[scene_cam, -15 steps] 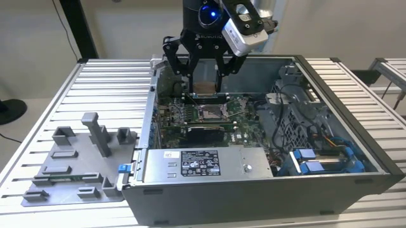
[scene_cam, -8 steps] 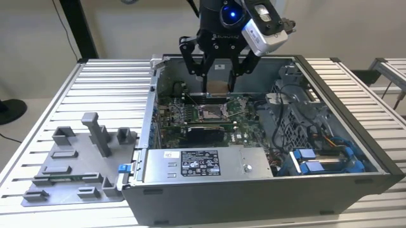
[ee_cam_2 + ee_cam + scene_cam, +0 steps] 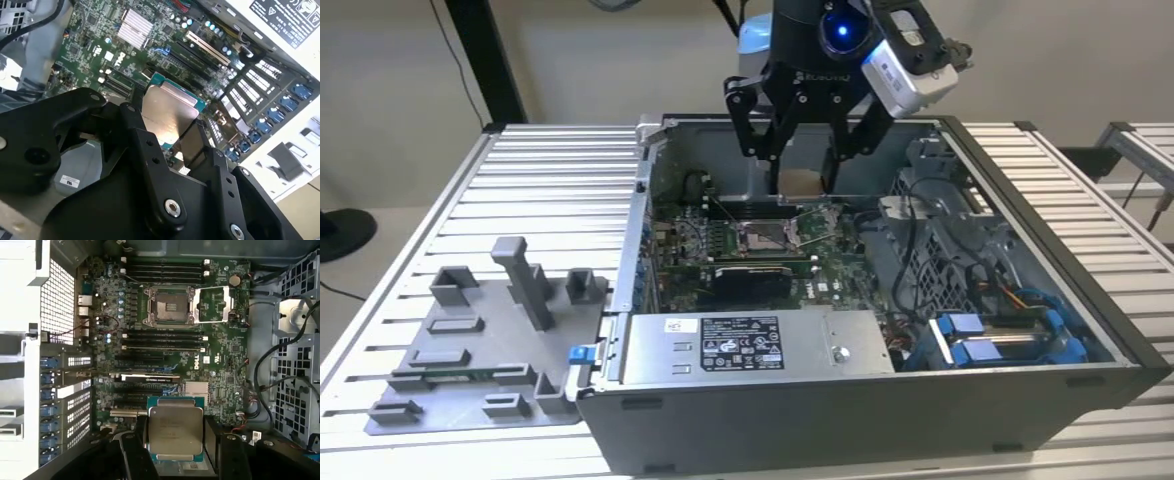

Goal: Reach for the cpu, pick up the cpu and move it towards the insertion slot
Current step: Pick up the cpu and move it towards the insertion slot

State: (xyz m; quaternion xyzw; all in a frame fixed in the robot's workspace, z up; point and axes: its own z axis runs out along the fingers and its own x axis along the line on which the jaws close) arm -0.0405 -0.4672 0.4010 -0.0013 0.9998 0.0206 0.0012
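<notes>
The cpu (image 3: pixel 175 430) is a flat square chip with a silvery face and a green rim, held between the black fingers of my gripper (image 3: pixel 176 440). It also shows as a pale square (image 3: pixel 801 181) under the gripper (image 3: pixel 803 160) in the exterior view, above the open computer case. In the second wrist view the cpu (image 3: pixel 167 112) tilts over the green board. The insertion slot (image 3: pixel 170 306) has a shiny metal frame, a dark centre and its lid swung open beside it. In the exterior view the insertion slot (image 3: pixel 765 236) lies below the held cpu.
The open computer case (image 3: pixel 1067 300) stands on a slatted metal table (image 3: pixel 547 180), with cables and a blue-tabbed drive cage (image 3: pixel 1001 335) at the exterior view's right. A grey fixture plate with blocks (image 3: pixel 480 340) lies at the left. Memory slots (image 3: pixel 162 340) flank the socket.
</notes>
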